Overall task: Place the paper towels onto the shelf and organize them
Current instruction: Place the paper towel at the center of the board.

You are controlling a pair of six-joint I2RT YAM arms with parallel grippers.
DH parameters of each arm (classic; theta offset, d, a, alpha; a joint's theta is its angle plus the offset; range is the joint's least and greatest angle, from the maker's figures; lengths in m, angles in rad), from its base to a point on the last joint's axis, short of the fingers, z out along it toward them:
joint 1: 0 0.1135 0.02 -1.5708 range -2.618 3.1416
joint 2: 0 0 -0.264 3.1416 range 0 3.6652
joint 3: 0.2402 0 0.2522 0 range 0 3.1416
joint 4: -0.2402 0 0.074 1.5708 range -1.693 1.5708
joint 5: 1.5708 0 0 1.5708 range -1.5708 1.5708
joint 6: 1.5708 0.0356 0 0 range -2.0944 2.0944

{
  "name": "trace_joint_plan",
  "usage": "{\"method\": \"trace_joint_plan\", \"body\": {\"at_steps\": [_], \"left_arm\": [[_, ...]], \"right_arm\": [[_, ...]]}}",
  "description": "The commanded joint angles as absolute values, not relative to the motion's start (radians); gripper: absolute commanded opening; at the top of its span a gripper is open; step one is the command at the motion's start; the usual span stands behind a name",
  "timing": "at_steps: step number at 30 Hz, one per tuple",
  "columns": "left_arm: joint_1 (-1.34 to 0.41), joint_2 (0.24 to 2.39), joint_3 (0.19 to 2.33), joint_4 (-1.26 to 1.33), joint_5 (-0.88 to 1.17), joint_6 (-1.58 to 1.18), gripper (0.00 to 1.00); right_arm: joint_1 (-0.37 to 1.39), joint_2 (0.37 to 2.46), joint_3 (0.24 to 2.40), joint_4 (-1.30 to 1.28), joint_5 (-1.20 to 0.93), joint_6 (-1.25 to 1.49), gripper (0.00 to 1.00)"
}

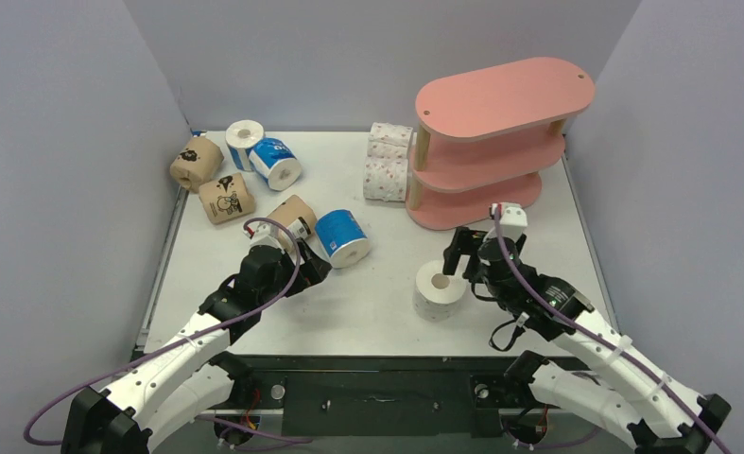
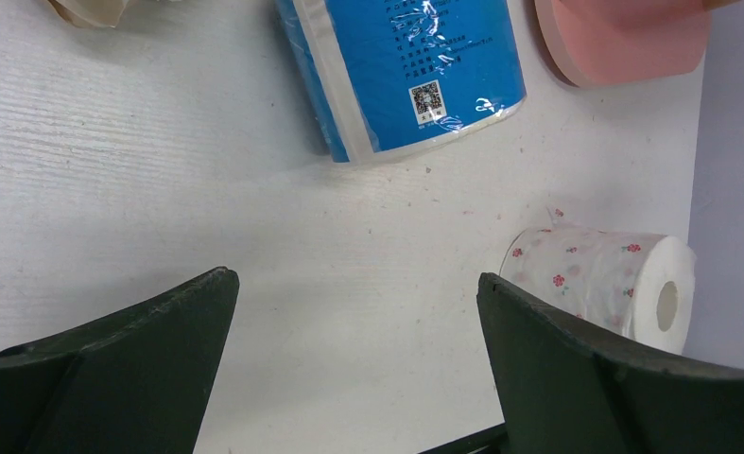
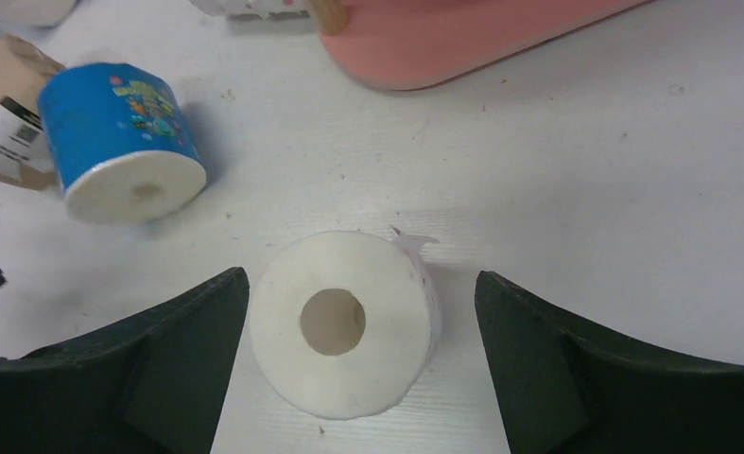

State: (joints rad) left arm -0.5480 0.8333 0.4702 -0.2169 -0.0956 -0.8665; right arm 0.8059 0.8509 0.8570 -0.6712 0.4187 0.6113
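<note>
- Right pincer (image 3: pixel 360 279) wide, straddling upright pink-dotted roll (image 3: pixel 387 355), lower centre.
- Left pincer (image 2: pixel 356 279) wide, empty.
- Centre, lower, close mid-height; then lift toward pink shelf (image 1: pixel 500 95), upper right.

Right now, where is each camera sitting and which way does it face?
Top external: above and behind the bases, looking down over the table toward the shelf; left arm and right arm show.
Left wrist: on the left arm, facing the table; open left fingers frame a blue roll beyond.
Right wrist: on the right arm, looking down on an upright dotted roll between open right fingers.
Shared: both wrist views hold that blue roll, that dotted roll and the shelf's base.
</note>
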Motion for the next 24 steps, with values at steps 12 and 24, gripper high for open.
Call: {"method": "trace_joint_plan", "body": {"at_steps": [12, 24], "left_arm": [[-0.541, 0.839, 0.485, -0.179, -0.087, -0.886, 0.98], [-0.541, 0.85, 0.48, -0.172, -0.085, -0.888, 0.98]], "right_arm": [[0.554, 0.743, 0.613, -0.48, 0.111, 0.764, 0.78], [0.552, 0.778, 0.582, -0.471, 0.059, 0.741, 0.7]]}}
